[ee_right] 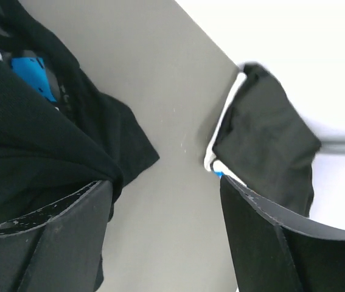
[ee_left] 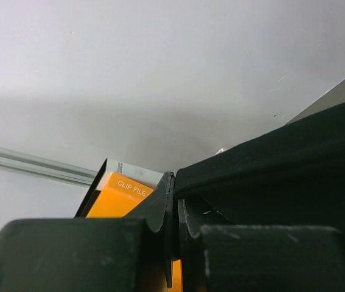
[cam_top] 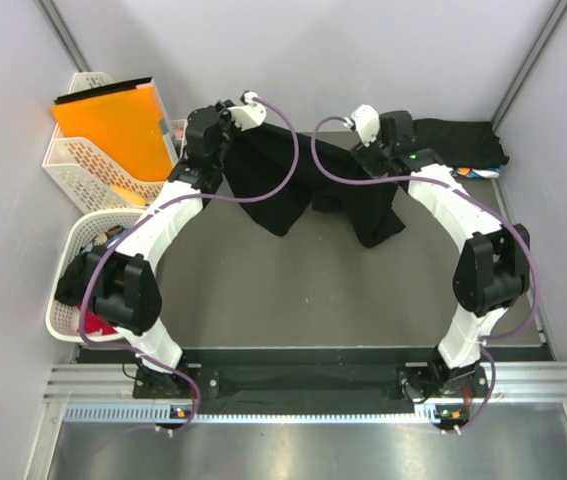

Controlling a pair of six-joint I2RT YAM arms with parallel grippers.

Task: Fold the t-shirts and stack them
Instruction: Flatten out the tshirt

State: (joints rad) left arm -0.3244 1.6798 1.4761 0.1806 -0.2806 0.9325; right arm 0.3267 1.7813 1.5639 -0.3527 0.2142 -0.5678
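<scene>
1. Pinching the black t-shirt point(cam_top: 263, 185) tight in the left claw point(ee_left: 172, 201), dangling over the far tabletop point(cam_top: 313, 290).
2. Hovering the right claw point(ee_right: 165, 182) spread wide beside it, gripping nothing.
3. Looks like pre-fold straightening; next probably needs grabbing the loose corner, then laying flat.

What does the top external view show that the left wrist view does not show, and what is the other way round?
Only the top external view shows the right hand, the white baskets and a dark folded pile in the far right corner. Only the left wrist view shows the words CLIP FILE and how the left hand is pressed shut on cloth. Both show the orange folder and the black t-shirt that the left hand holds up.
</scene>
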